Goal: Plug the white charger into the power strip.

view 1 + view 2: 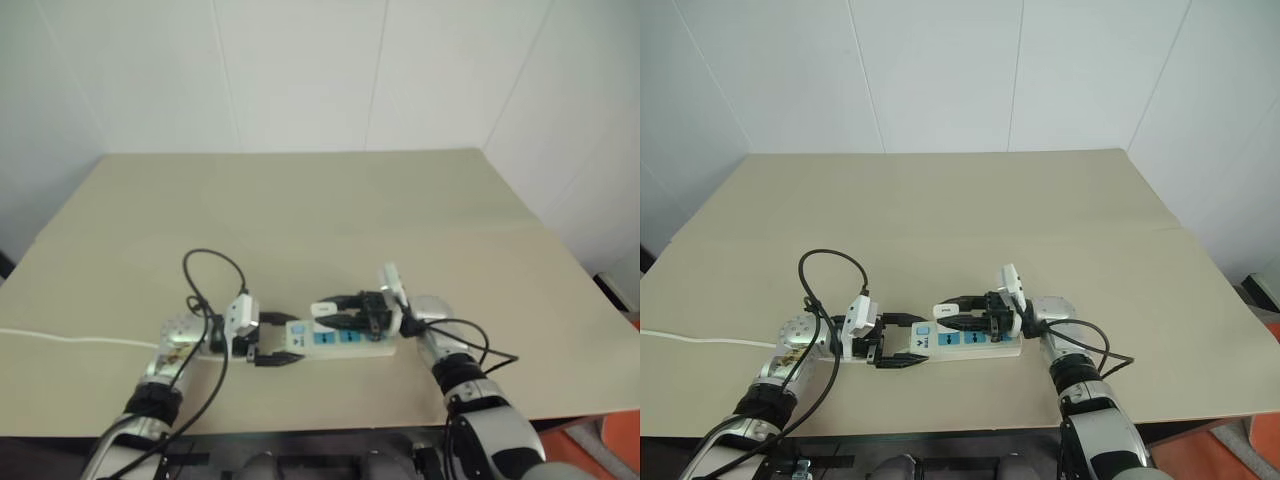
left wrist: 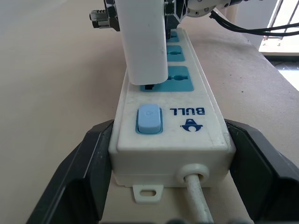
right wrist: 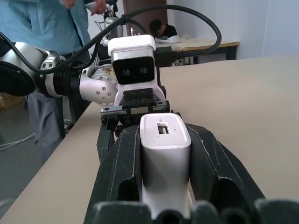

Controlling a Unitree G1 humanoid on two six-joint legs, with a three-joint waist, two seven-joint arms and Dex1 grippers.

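You have a wide beige table (image 1: pixel 940 210) under you; on its near edge, at six o'clock, lies the long flat white power strip with blue sockets (image 2: pixel 180 105). Your left gripper (image 1: pixel 902 342) clamps the strip's switch end between its black fingers (image 2: pixel 77 170); your right gripper (image 1: pixel 962 316), coming in from three o'clock, is closed on the small white boxy charger (image 3: pixel 164 158). The charger stands over the socket nearest the switch, apparently not fully seated; if you press tilted, the prongs could jam or the strip could slide out of the left fingers.
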